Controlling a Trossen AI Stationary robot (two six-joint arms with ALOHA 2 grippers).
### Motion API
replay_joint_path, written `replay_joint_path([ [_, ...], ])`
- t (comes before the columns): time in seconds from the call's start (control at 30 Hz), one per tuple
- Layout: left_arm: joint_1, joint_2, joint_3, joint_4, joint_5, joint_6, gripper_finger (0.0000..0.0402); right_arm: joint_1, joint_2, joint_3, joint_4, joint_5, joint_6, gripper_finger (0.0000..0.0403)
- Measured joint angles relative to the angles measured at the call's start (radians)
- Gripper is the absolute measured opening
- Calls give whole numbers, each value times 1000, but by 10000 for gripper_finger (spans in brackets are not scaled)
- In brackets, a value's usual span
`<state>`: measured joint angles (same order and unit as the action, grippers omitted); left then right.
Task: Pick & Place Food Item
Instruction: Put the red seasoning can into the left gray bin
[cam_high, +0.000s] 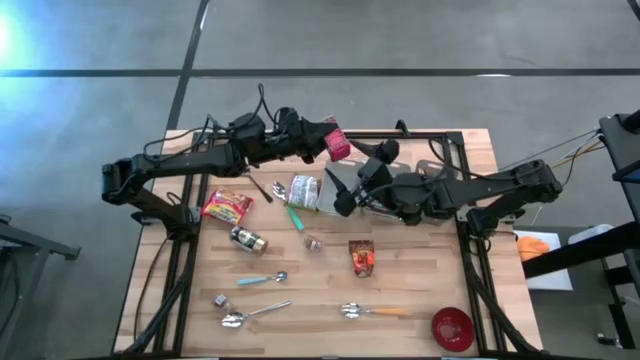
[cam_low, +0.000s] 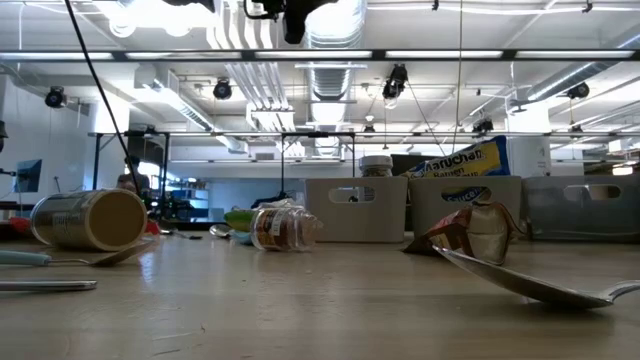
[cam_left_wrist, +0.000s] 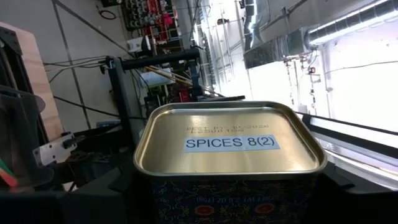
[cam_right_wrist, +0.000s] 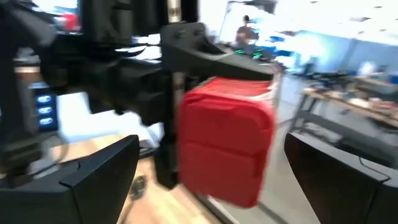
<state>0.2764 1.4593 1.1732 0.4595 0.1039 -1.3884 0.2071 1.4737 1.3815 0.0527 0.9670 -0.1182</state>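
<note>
One item up: your left gripper (cam_high: 322, 138) clamps red spice tin (cam_high: 337, 144) in air, near table's (cam_high: 420, 280) far edge. Right gripper (cam_high: 345, 190) spread wide, empty, tin just ahead. Pick done, I judge; placing left.

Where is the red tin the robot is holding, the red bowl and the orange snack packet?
red tin (cam_high: 337, 144), high view, its side.
red bowl (cam_high: 452, 328), high view, its rim.
orange snack packet (cam_high: 362, 258), high view, its middle.

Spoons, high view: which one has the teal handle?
The spoon left of centre, just below the small dark jar. The spoon beside the red bowl has an orange handle; the lower-left spoon is all metal.
</note>
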Motion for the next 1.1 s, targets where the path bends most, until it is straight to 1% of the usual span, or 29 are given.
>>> replay_joint_path([
  [0.1,0,0,0,1,2,0,268,-8,2,0,37,25,-43,398],
  [0.37,0,0,0,0,1,0,268,-41,1,0,41,20,-42,398],
  [0.87,-1,0,0,-11,5,-1,268,-69,29,0,61,20,-47,397],
  [0.97,0,0,0,-10,6,-1,268,-71,34,0,63,20,-46,387],
  [1.1,0,0,0,-9,8,-1,268,-71,36,0,67,16,-46,349],
])
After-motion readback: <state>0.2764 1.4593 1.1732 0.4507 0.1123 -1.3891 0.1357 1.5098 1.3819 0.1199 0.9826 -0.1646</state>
